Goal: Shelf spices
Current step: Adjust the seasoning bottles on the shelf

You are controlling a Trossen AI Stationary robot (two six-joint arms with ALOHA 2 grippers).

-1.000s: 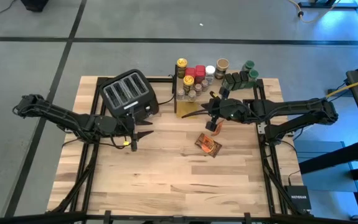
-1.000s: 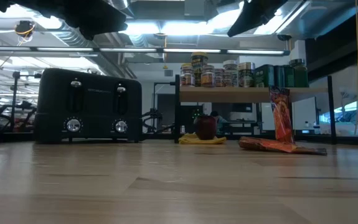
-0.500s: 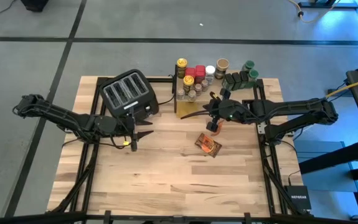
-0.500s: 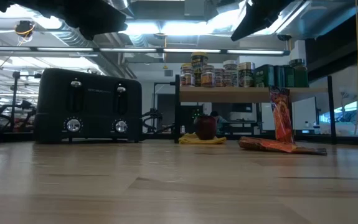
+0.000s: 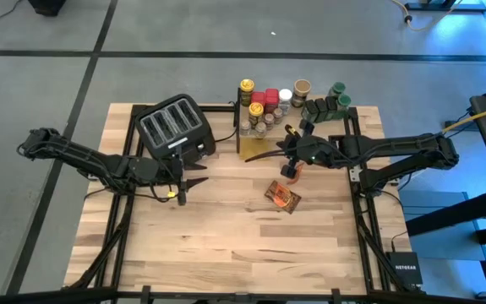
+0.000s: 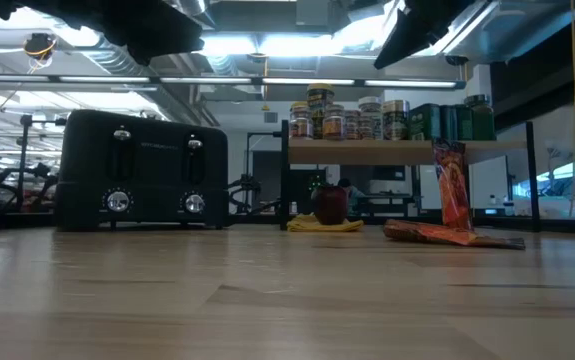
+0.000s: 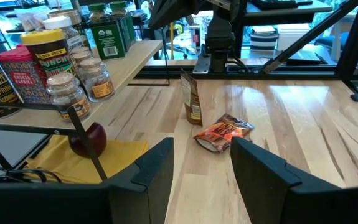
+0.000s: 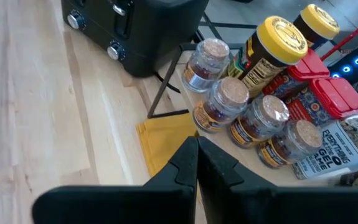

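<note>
Spice jars (image 5: 268, 105) with yellow, red and tan lids and green tins (image 6: 447, 122) crowd the shelf (image 6: 397, 152). One orange-brown foil packet (image 7: 191, 99) stands upright on its lower edge on the table in front of the shelf. A second one (image 5: 282, 197) lies flat nearer the table's middle. My right gripper (image 8: 197, 158) is shut and empty, high above the standing packet, aimed at the jars. My left gripper (image 7: 200, 168) hovers open in front of the toaster (image 5: 175, 127), pointing toward the packets.
A red round thing (image 7: 88, 138) sits on a yellow cloth (image 7: 113, 155) under the shelf. The black toaster stands at the far left of the table. Bare wood (image 5: 226, 245) spreads over the near half. Black frame bars (image 5: 357, 181) run along the right side.
</note>
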